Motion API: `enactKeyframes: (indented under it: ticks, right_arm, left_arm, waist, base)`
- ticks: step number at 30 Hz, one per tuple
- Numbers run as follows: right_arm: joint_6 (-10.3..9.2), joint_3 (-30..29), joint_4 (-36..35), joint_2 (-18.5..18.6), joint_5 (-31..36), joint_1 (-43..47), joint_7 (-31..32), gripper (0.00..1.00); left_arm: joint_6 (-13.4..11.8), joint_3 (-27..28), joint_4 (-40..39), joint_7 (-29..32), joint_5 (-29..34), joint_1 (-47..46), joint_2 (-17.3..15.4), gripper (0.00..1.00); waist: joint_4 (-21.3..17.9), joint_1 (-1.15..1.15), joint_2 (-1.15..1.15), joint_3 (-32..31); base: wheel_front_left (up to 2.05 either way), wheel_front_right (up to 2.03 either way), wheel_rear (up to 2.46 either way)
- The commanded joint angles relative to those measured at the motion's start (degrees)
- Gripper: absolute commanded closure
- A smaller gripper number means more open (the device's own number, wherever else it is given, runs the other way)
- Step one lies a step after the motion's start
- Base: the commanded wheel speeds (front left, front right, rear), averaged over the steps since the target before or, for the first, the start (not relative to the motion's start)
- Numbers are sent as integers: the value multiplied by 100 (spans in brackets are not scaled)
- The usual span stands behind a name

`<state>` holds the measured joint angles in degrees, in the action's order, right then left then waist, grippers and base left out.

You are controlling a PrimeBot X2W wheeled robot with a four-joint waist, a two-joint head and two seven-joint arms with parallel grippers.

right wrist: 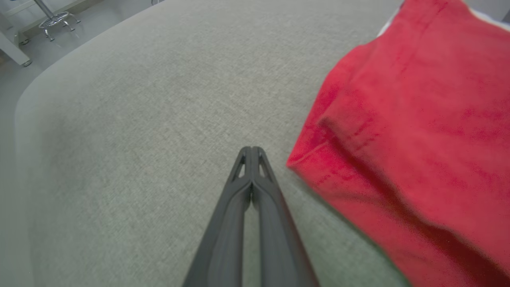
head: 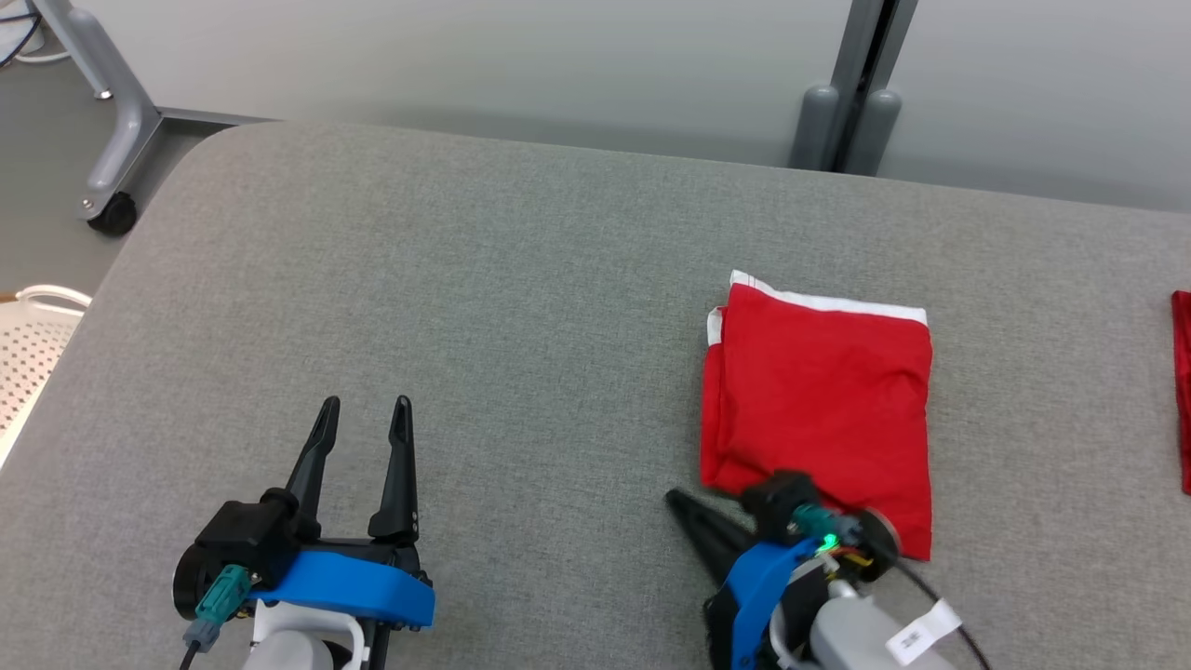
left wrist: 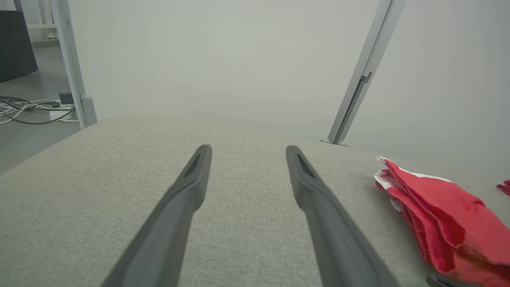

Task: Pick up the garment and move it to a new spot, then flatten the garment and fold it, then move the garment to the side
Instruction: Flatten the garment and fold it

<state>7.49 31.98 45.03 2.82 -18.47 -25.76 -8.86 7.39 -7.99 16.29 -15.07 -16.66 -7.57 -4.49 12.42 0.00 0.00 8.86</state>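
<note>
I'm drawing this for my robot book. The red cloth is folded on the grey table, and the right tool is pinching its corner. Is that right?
Not quite. The red cloth is folded on the grey table, but the right tool is not pinching its corner: the right wrist view shows it shut on nothing, its tips beside that corner.

Grey fabric-covered table [head: 465, 279], rounded corner. On it: folded red garment [head: 819, 409], white-trimmed; second red cloth [head: 1182, 391] well right of garment.
</note>
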Motion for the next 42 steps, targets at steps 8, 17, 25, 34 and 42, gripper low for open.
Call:
enactKeyframes:
  ticks: [8,17,25,34,42]
  right_arm:
    - [0,998,-542,20,-757,167,51,100]
    - [1,-745,-1921,300,-573,780,-448,0]
    - [1,-2843,-3257,173,315,1696,93,0]
    - [1,-3767,-3953,12,768,2373,685,0]
    - [1,-3670,-3838,8,512,2597,825,0]
  left_arm:
    - [9,113,-30,-11,1,140,-16,0]
    - [8,355,-96,-11,49,388,-46,0]
    - [7,462,-101,-11,133,510,-62,0]
    - [8,574,41,-11,154,686,-129,0]
    - [1,631,223,-11,160,751,-180,0]
  waist:
    - [-282,0,0,-232]
    - [-660,0,0,-437]
    - [-882,0,0,-553]
    - [-1073,0,0,-830]
    - [-1250,0,0,-998]
  base:
    - [0,0,0]
    - [0,0,0]
    - [0,0,0]
    - [0,0,0]
    - [0,0,0]
